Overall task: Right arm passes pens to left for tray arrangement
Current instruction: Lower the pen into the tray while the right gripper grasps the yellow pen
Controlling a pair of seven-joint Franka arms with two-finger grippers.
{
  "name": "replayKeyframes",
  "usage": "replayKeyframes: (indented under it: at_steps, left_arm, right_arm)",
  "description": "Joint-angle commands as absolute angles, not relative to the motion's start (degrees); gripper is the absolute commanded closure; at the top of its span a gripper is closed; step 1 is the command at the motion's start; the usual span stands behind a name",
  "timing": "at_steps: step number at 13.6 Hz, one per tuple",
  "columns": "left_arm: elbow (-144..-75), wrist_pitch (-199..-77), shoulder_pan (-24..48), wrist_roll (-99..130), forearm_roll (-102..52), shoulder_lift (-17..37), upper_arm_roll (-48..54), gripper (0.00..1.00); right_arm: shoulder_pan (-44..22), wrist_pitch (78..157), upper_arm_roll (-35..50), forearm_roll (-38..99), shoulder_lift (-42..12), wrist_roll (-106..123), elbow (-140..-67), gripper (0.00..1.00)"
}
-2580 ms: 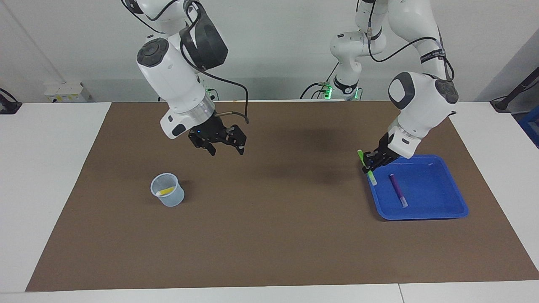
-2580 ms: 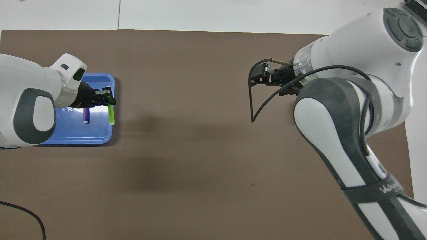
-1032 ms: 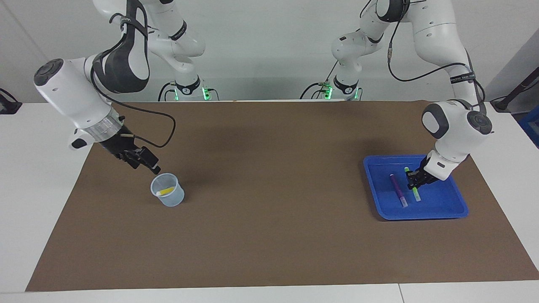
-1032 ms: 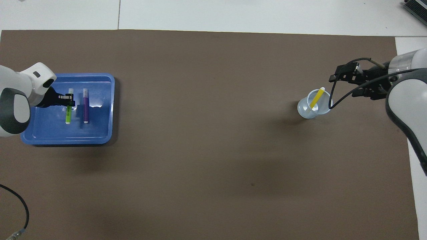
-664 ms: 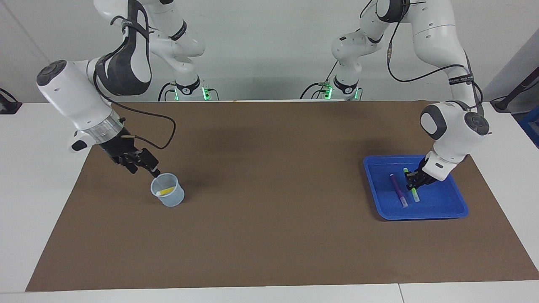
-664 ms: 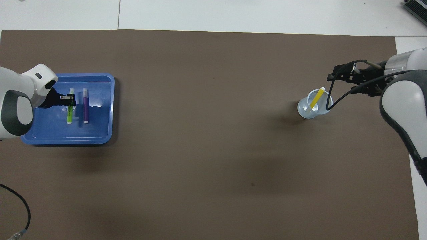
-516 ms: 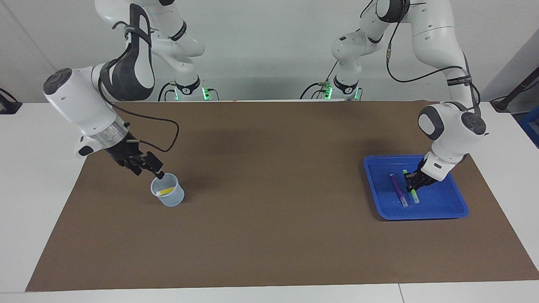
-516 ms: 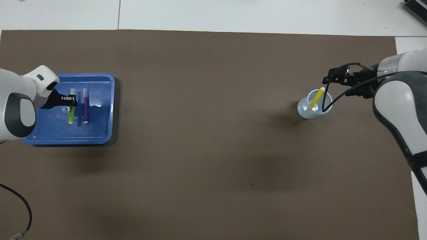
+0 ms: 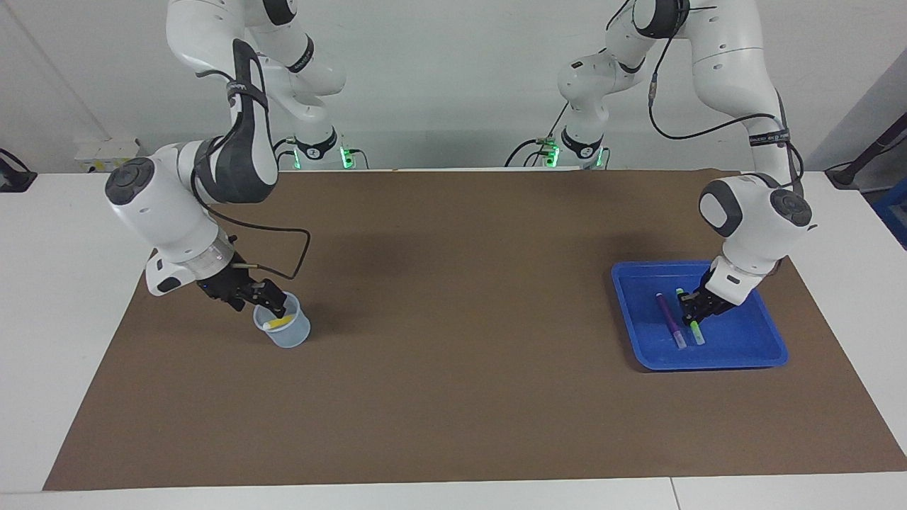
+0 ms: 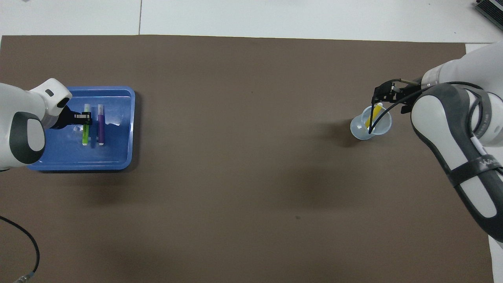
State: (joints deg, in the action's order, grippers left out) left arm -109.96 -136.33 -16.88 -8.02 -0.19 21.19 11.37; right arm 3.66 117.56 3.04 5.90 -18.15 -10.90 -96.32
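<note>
The blue tray (image 9: 708, 363) lies at the left arm's end of the table. The purple pen (image 9: 669, 319) lies in it. My left gripper (image 9: 689, 312) is low in the tray, shut on the green pen (image 9: 696, 331), which slants down beside the purple pen. In the overhead view the left gripper (image 10: 85, 119) holds the green pen (image 10: 84, 136) next to the purple pen (image 10: 100, 127) in the tray (image 10: 78, 166). My right gripper (image 9: 273, 305) is open at the rim of the cup that holds the yellow pen (image 9: 278, 323). It is over the yellow pen (image 10: 372, 116) in the overhead view (image 10: 376, 97).
The small translucent bluish cup (image 9: 286, 335) stands upright on the brown mat (image 9: 453, 397) at the right arm's end of the table, and shows in the overhead view (image 10: 363, 131). White table borders the mat on three sides.
My left gripper carried the green pen into the tray and lowered it beside the purple pen. My right gripper swung from mid-table to the cup and came down to its rim.
</note>
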Motion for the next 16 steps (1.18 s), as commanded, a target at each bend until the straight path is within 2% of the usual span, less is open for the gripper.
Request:
replayKeyframes:
  at_steps: [1,2,3,4,5,6,8,9,11,13,14,15,16]
  left_arm:
    - [-111.2,-138.0,-17.3,-8.3,1.1,21.0,11.7,0.80]
    - [-111.2,-138.0,-17.3,-8.2,1.0,21.0,11.7,0.71]
    - [-111.1,-138.0,-17.3,-8.2,1.0,21.0,11.7,0.71]
    - [-111.1,-138.0,-17.3,-8.2,1.0,21.0,11.7,0.70]
    - [-111.1,-138.0,-17.2,-8.2,1.0,21.0,11.7,0.69]
    - [-111.1,-138.0,-17.2,-8.2,1.0,21.0,11.7,0.69]
    - [-111.1,-138.0,-17.2,-8.2,1.0,21.0,11.7,0.69]
    - [-110.9,-138.0,-17.2,-8.1,1.0,21.0,11.8,0.67]
    - [-110.5,-138.1,-17.5,-7.7,1.0,21.1,11.7,0.62]
    - [-109.7,-138.9,-17.7,-7.6,1.0,21.4,11.7,0.39]
    - [-109.1,-140.2,-17.8,-7.8,1.0,21.4,11.7,0.13]
    - [-109.1,-141.8,-17.7,-8.4,1.0,21.4,11.7,0.00]
    - [-109.1,-142.0,-17.4,-8.5,1.0,20.8,11.7,0.00]
  right_arm:
    - [2.5,117.6,3.2,-0.4,-19.5,-11.0,-94.6,0.00]
    - [1.9,118.5,3.2,-2.3,-20.1,-11.6,-94.7,0.01]
    - [1.7,118.8,3.2,-2.8,-20.3,-11.7,-94.7,0.02]
    - [1.7,118.7,3.3,-2.8,-20.3,-11.7,-94.7,0.16]
    - [1.6,118.8,3.2,-2.8,-20.2,-11.7,-95.2,0.35]
    - [1.6,119.3,3.3,-2.8,-20.1,-11.7,-95.9,0.42]
    - [1.6,119.5,3.3,-2.8,-20.0,-11.7,-96.3,0.44]
    - [1.7,119.5,3.3,-2.8,-19.9,-11.7,-96.3,0.54]
    - [1.6,119.5,3.3,-2.8,-19.9,-11.6,-96.5,0.54]
    - [1.6,119.7,3.3,-2.8,-19.8,-11.6,-96.7,0.54]
    - [1.6,119.7,3.3,-2.8,-19.9,-11.6,-96.7,0.54]
    - [1.7,120.1,3.3,-2.8,-20.2,-11.0,-96.7,0.54]
    - [1.7,121.4,3.3,-2.8,-20.2,-10.7,-97.4,0.54]
